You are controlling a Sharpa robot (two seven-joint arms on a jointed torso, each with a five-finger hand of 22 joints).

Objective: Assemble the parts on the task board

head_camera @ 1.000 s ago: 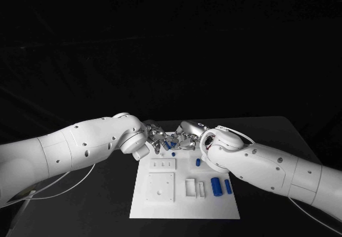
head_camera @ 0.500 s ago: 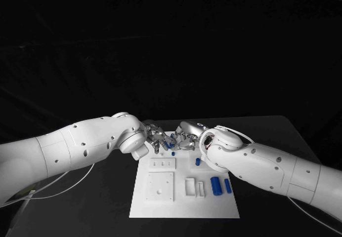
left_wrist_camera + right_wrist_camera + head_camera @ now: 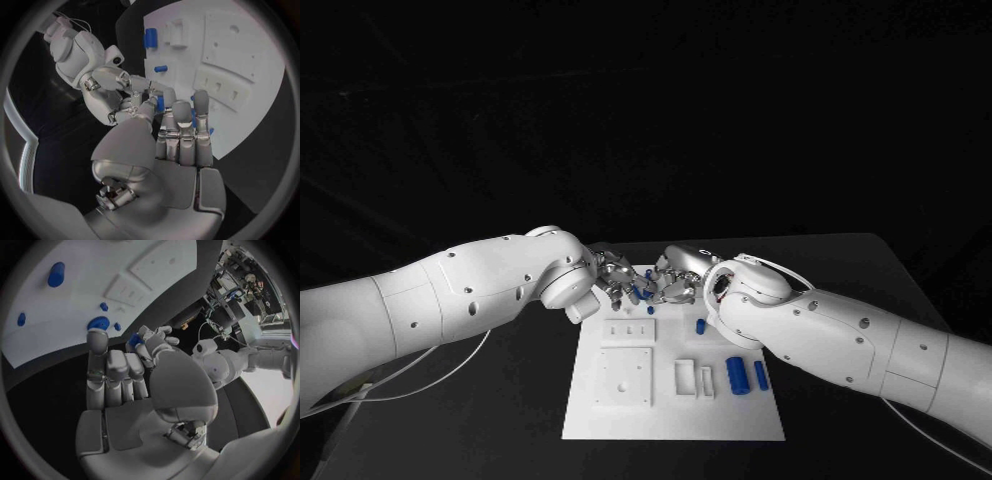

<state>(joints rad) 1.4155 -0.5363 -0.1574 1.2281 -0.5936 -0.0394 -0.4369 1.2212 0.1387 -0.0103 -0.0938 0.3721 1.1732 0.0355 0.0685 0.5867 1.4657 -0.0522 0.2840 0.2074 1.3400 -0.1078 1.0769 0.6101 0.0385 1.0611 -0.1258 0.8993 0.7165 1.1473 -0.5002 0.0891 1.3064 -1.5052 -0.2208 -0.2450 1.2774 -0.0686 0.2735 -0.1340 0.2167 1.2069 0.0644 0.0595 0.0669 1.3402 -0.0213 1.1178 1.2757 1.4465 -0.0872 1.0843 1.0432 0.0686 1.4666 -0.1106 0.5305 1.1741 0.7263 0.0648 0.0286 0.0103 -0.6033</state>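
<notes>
I had both hands met at the far edge of the task board (image 3: 672, 420), fingertips almost touching over its far end. The left hand (image 3: 615, 278) came in from the board's left far corner and the right hand (image 3: 678, 278) from its right, and between them sat a small blue part (image 3: 636, 294).

From the left wrist camera, the left hand (image 3: 169, 135) had its fingers (image 3: 182, 116) curled in toward the thumb, with a blue part (image 3: 160, 103) showing between its fingers and those of the right hand (image 3: 125, 87). I judged the part was pinched at that meeting point, but I could not tell which hand carried it, or whether both did. In the right wrist view, the right hand (image 3: 125, 370) had its fingers (image 3: 97, 347) drawn together and a blue piece (image 3: 133, 341) sat at their tips, close against the left hand (image 3: 156, 337). A blue gear-like part (image 3: 97, 323) lay on the board just beyond.

What the next move hinged on, as I read it, was that the part lay right between the two sets of fingertips, with neither hand clearly nearer. Its long axis looked roughly upright, though it was too small to be sure.

Toward the near right of the board lay two blue cylinders (image 3: 737, 377), long axes running near to far, and one short blue peg (image 3: 701, 327) stood nearer the hands. The bench (image 3: 877, 270) carried the board.
</notes>
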